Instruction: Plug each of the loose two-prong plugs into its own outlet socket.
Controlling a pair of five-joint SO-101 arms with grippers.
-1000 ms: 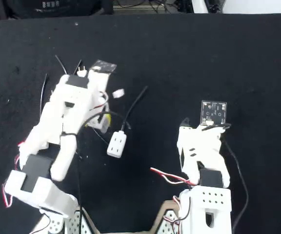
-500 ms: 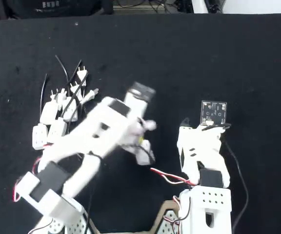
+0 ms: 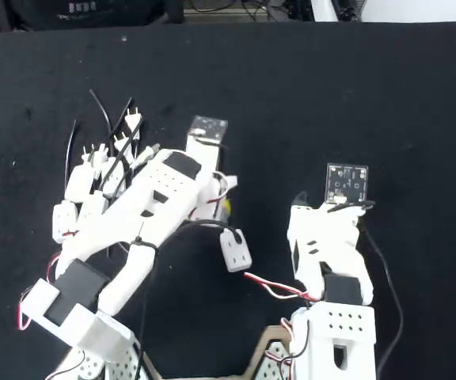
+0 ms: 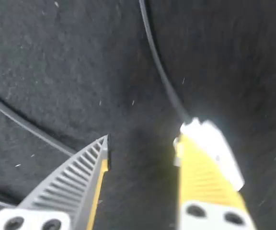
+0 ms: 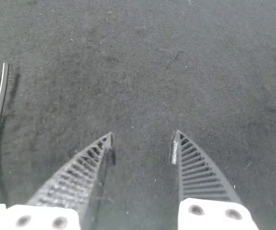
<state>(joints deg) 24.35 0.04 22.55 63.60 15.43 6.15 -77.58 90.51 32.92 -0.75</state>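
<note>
Black cloth table [image 3: 331,87] — left gripper [image 4: 142,143] half open above a cord [image 4: 157,67], right gripper [image 5: 142,139] half open too.

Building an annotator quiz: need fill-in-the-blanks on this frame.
The right hand hangs ____ over bare cloth.
The outlet socket beside the left arm is coloured ____.
The heap of plugs lies on the ____ arm's side.
Missing: open; white; left.

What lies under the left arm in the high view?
A cluster of white two-prong plugs sticks out from beneath the left arm on its outer side. Whatever else lies under the arm is covered.
</note>
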